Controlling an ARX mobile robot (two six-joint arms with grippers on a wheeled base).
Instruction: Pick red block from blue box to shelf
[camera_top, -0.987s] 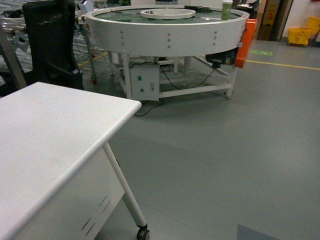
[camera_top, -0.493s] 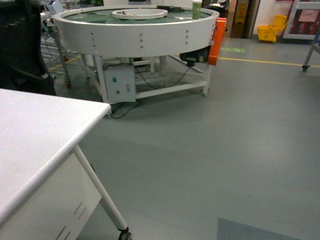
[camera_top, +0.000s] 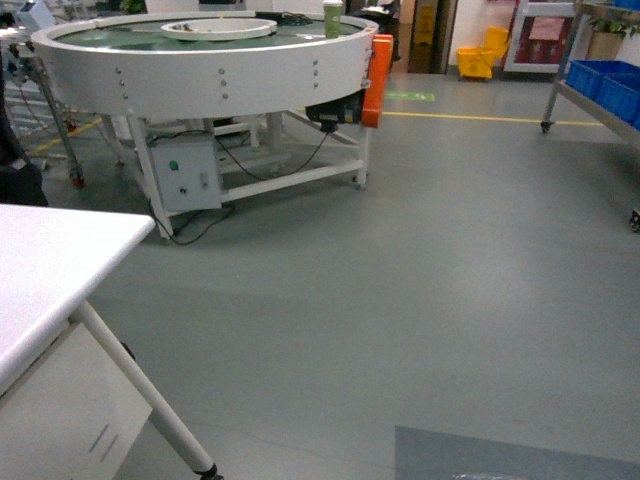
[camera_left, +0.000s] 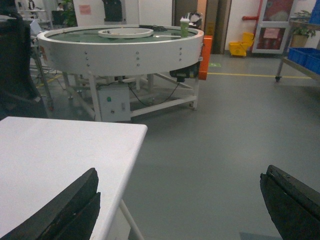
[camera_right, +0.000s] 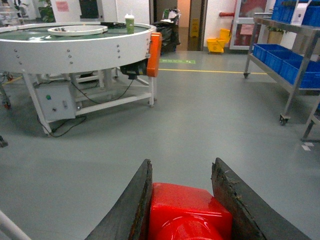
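Nearest, at 6 o'clock in the right wrist view, the right tool is clamped on the small glossy red plastic block, one dark finger on each side face. The left tool hangs with its fingers wide apart over the corner of the white bench, holding nothing. Farther off, at 10 o'clock, stands a round white conveyor table. At 2 o'clock, the stainless-steel shelf carries royal-blue crates. The step in hand appears to be transport: keep the grip firm and the block level while the base turns toward the shelf.
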